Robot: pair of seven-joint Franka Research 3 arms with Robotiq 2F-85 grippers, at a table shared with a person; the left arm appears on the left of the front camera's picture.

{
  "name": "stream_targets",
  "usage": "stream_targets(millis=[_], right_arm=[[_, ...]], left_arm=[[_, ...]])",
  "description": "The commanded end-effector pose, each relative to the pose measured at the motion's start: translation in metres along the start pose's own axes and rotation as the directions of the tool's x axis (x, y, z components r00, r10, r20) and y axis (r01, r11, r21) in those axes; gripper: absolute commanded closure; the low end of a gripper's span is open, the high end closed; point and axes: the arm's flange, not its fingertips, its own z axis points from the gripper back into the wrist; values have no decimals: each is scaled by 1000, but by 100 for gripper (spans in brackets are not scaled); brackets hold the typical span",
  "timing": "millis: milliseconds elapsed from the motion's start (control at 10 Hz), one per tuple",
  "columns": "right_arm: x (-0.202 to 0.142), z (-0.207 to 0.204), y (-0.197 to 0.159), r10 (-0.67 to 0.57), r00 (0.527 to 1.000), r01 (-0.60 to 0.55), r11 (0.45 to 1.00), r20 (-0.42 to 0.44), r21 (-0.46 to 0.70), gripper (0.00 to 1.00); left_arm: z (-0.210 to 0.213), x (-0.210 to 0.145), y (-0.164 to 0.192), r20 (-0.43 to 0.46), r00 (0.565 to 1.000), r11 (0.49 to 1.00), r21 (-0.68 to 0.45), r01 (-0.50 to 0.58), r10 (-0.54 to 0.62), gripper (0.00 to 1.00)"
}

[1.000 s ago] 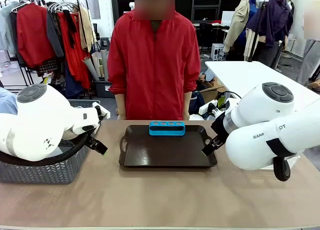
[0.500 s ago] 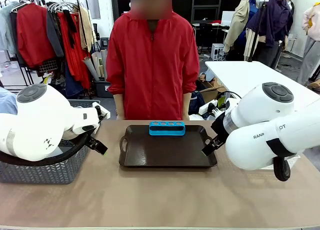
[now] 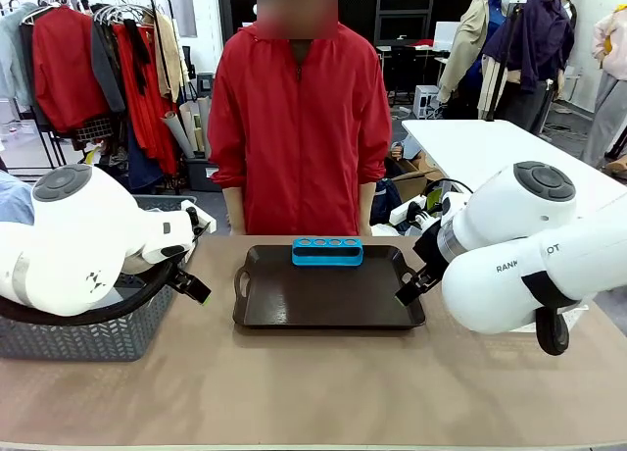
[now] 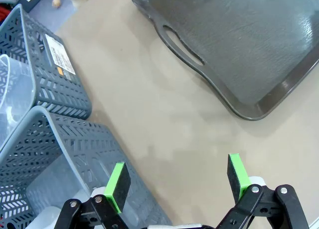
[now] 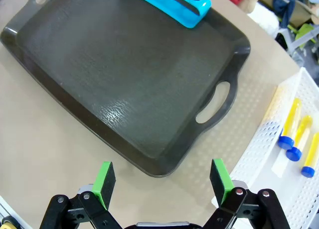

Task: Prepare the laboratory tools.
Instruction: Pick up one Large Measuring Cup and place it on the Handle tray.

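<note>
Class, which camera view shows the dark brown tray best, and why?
The front view: almost the whole tray, end to end. The right wrist view cuts off one side; the left wrist view catches one handled corner.

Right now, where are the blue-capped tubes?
Right wrist view: three tubes lie in the white perforated basket at the picture's right edge, beside the dark tray handle.

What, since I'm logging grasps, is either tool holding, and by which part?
Nothing is held: the left tool and the right tool are both open and empty.
</note>
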Motion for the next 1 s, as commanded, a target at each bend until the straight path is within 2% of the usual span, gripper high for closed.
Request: stream_targets(millis=[0,500,900], right_arm=[[0,0,0,-1,1000,1,1000,1,0,0],[0,0,0,0,1000,0,1000,0,0,0],[18,15,4,4,999,-8,995,47,97,0]], left_arm=[[0,0,0,0,1000,1000,0,0,0,0],[0,0,0,0,1000,1000,0,0,0,0],[30,19,-9,-9,997,991,-115,73,-74,0]])
